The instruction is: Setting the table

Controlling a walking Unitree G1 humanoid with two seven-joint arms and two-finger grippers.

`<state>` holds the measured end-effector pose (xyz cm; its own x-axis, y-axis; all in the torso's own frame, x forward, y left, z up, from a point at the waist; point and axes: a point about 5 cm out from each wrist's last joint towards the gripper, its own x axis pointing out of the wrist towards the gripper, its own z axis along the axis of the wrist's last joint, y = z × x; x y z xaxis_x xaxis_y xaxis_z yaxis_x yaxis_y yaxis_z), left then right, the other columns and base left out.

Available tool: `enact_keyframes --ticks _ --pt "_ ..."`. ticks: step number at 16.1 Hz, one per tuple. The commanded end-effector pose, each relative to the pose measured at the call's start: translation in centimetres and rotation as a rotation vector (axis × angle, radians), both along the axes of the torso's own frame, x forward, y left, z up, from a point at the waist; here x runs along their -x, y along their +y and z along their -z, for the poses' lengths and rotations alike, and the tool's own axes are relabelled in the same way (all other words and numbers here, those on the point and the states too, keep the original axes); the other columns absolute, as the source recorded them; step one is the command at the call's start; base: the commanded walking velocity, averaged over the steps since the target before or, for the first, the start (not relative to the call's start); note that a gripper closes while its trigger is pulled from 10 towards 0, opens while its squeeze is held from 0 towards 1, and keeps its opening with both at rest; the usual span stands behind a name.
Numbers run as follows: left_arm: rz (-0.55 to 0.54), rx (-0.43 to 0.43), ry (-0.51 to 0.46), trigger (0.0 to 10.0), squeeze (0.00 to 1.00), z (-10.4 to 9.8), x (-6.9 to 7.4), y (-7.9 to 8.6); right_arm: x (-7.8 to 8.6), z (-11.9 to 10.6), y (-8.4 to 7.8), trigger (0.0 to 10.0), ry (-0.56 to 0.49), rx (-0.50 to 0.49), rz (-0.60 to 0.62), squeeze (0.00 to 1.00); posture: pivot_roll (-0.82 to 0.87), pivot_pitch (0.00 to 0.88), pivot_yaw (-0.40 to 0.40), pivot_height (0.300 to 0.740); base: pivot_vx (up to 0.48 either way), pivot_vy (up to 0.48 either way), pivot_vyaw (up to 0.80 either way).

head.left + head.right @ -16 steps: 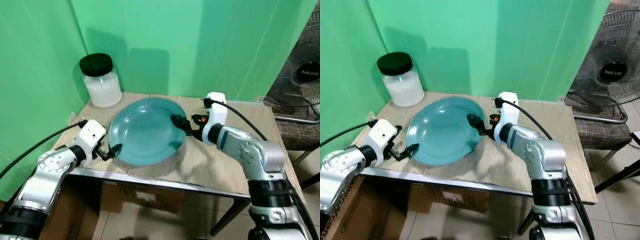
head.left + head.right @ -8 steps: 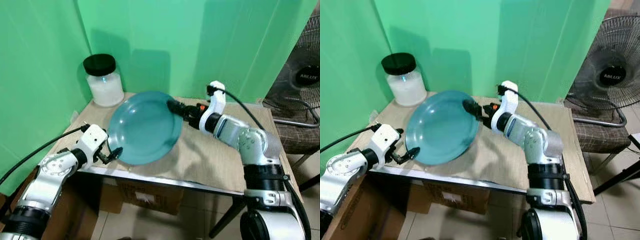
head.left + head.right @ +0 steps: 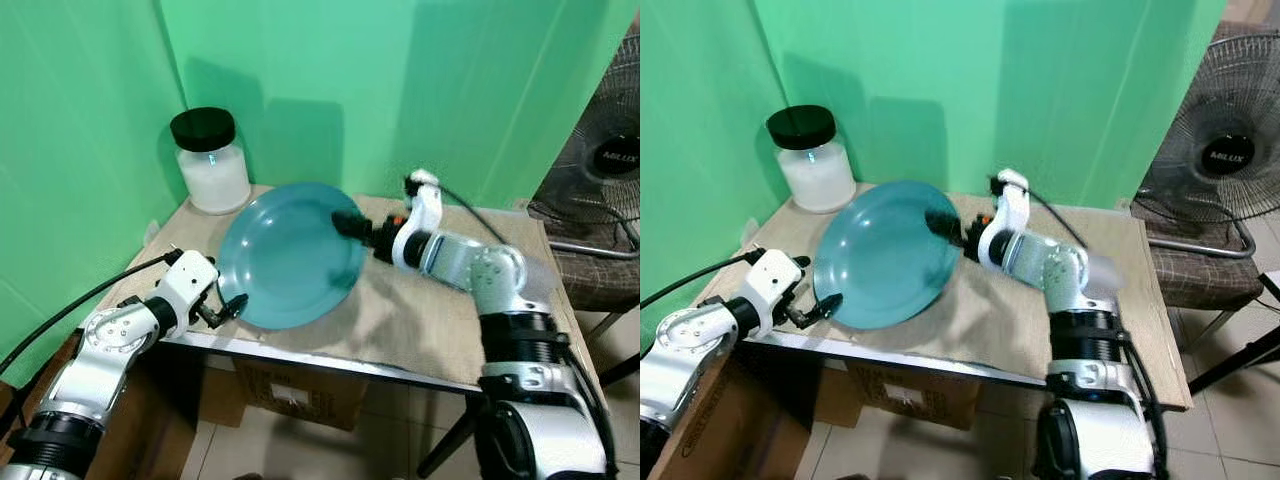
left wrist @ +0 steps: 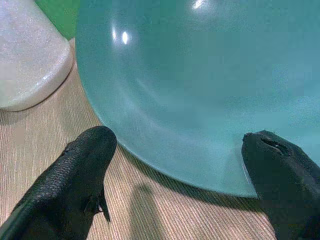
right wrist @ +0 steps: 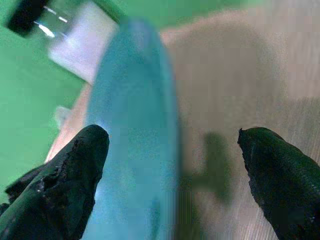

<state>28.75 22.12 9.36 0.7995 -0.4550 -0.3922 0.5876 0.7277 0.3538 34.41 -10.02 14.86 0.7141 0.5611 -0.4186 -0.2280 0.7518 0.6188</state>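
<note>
Green backdrop walls close off the back and left of the scene we see from the head camera. At the table's (image 3: 440, 340) back left corner stands a glass jar (image 3: 210, 162) of white powder with a black lid, close behind the teal plate (image 3: 290, 255); a fan (image 3: 610, 170) stands off beyond the right edge. The plate is tilted, its far rim raised and its near rim toward the front left edge of the table. Our right gripper (image 3: 350, 226) is at the raised rim, and our left gripper (image 3: 228, 305) is at the near rim by the front edge.

From the left wrist we see the left gripper (image 4: 180, 175) with fingers spread wide apart on either side of the plate's (image 4: 200, 80) lower rim, over the woven table cover (image 4: 45, 145), the jar (image 4: 30, 60) beside it.

From the right wrist we see the plate (image 5: 135, 140) edge-on and blurred, glossy teal, between the right gripper's (image 5: 175, 165) parted fingers; whether they press on it we cannot tell.
</note>
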Motion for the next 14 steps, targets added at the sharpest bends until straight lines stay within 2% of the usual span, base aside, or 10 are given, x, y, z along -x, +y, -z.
enact_keyframes --ticks 1,4,7,8,9,10,11,14 --pt "0.002 -0.025 0.017 10.0 0.35 0.5 0.1 0.1 -0.3 -0.5 0.2 10.0 0.019 -0.020 0.007 0.00 -0.03 0.000 0.004 0.740 0.000 0.000 0.00" --pt "0.008 -0.030 0.014 10.0 0.35 0.5 0.1 0.0 -0.4 -0.7 0.4 10.0 0.012 -0.014 0.014 0.00 -0.03 0.000 0.004 0.740 0.000 0.000 0.00" --pt "0.012 -0.036 0.014 10.0 0.35 0.5 0.0 0.1 -0.3 -0.6 0.7 10.0 0.089 -0.033 -0.014 0.00 -0.03 0.000 0.009 0.740 0.000 0.000 0.00" --pt "0.013 -0.037 0.013 10.0 0.35 0.5 0.0 0.1 0.0 -0.4 1.1 6.4 0.122 -0.050 -0.033 0.00 -0.03 0.000 0.009 0.740 0.000 0.000 0.00" --pt "0.016 -0.040 0.012 10.0 0.35 0.5 -0.1 0.0 0.1 -0.1 1.4 1.4 0.135 -0.060 -0.029 0.00 -0.03 0.000 0.010 0.740 0.000 0.000 0.00" --pt "0.017 -0.041 0.011 10.0 0.35 0.5 -0.1 0.0 0.0 0.0 1.5 1.4 0.136 -0.066 -0.025 0.00 -0.03 0.000 0.010 0.740 0.000 0.000 0.00" --pt "0.019 -0.041 0.009 10.0 0.35 0.5 -0.1 -0.1 0.0 0.0 1.7 0.0 0.156 -0.106 -0.011 0.00 -0.03 0.000 0.009 0.740 0.000 0.000 0.00" --pt "0.030 -0.050 0.006 10.0 0.35 0.5 -0.2 -0.3 -0.2 0.2 1.6 0.0 0.175 -0.081 0.003 0.00 -0.02 0.000 0.010 0.740 0.000 0.000 0.00"
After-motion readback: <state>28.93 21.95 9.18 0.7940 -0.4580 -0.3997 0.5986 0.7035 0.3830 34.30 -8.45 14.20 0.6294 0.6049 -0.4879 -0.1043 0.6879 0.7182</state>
